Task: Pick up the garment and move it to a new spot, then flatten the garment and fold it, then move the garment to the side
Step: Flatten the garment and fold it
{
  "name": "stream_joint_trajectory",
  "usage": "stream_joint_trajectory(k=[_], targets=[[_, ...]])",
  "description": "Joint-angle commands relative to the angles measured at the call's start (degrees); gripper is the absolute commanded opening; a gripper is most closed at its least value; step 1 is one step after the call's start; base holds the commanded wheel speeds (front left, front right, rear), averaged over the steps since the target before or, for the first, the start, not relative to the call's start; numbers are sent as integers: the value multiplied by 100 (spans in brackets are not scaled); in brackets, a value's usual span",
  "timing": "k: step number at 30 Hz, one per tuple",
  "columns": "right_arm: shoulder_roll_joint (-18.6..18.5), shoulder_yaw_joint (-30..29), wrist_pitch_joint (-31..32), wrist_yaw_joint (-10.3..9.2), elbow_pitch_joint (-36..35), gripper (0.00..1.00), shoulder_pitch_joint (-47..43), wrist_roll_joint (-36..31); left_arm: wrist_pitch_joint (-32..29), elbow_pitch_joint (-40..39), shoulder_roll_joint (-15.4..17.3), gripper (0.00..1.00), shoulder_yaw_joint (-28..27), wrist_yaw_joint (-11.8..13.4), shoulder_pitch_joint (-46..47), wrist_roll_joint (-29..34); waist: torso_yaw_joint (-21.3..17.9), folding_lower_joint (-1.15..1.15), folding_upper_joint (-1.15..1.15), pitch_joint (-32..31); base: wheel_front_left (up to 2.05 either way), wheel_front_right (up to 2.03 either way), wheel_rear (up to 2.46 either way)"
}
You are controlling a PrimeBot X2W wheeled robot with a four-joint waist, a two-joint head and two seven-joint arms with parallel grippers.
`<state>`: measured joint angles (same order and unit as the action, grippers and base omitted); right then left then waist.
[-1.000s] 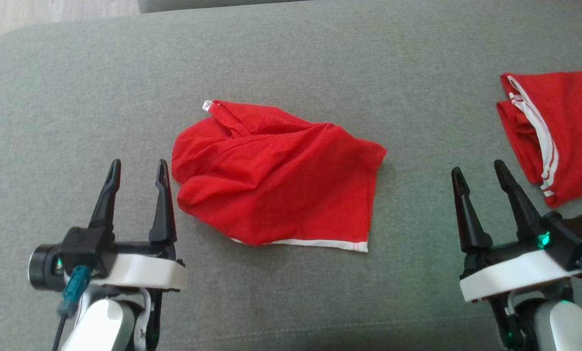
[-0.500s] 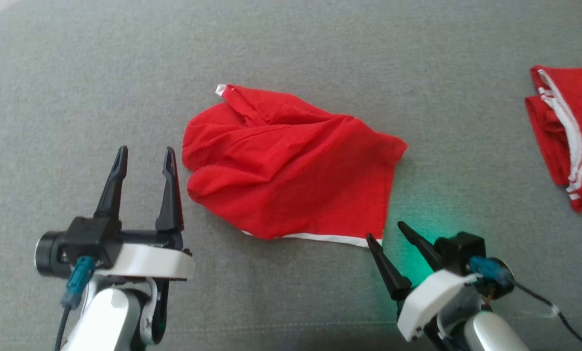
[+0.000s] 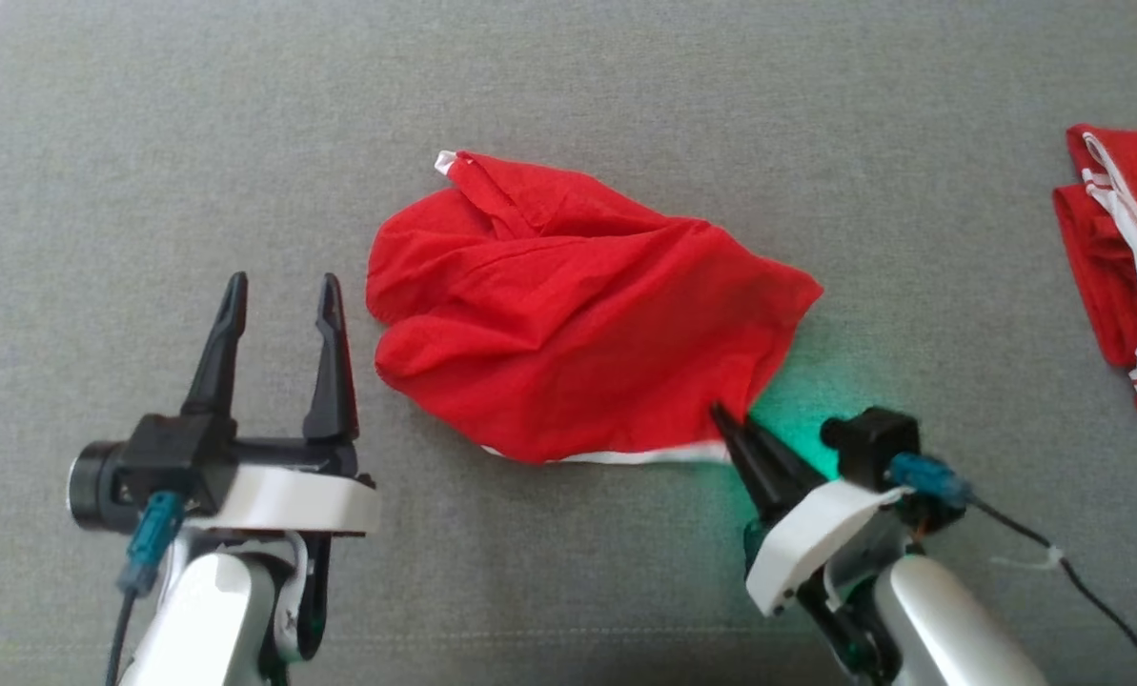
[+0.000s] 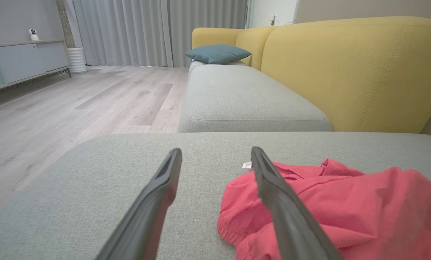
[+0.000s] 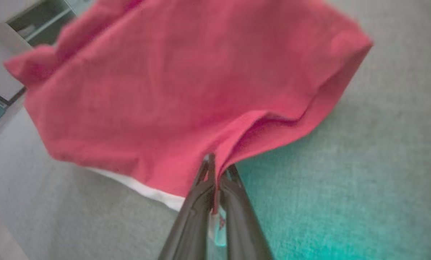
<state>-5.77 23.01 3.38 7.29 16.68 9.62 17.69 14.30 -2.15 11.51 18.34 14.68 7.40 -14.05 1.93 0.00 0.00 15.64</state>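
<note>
Garment [image 3: 578, 324] on grey cushion [image 3: 244, 114], red cloth [image 3: 1116, 257] rightward

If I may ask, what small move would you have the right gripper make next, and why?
Probably lift the right gripper a little: it is shut on the white-hemmed near corner of the red garment, which lies crumpled on the grey cushion. The left gripper hangs open beside it.

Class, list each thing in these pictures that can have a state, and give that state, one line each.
red garment: crumpled, one corner pinched
right gripper: shut on that corner
left gripper: open, holding nothing
second red garment: folded over, lying apart, untouched
</note>
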Motion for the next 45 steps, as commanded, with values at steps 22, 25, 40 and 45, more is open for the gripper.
stream_joint_trajectory(k=[22,25,40,45], targets=[[-144,-1752,134,20,-2227,0,449,-105,70,-43,-264,100,-379,-306,153,259,-124,0,0,69,0,0,0],[-130,-2031,149,20,-1899,0,322,-36,70,-6,-284,100,-384,-357,166,286,-116,0,0,122,0,0,0],[-92,-2160,-572,20,-136,100,345,446,70,187,-349,100,-414,-535,231,387,-179,0,0,124,0,0,0],[-284,-2166,-1021,20,-500,100,237,121,70,230,-355,100,-442,-537,152,406,-212,0,0,13,0,0,0]])
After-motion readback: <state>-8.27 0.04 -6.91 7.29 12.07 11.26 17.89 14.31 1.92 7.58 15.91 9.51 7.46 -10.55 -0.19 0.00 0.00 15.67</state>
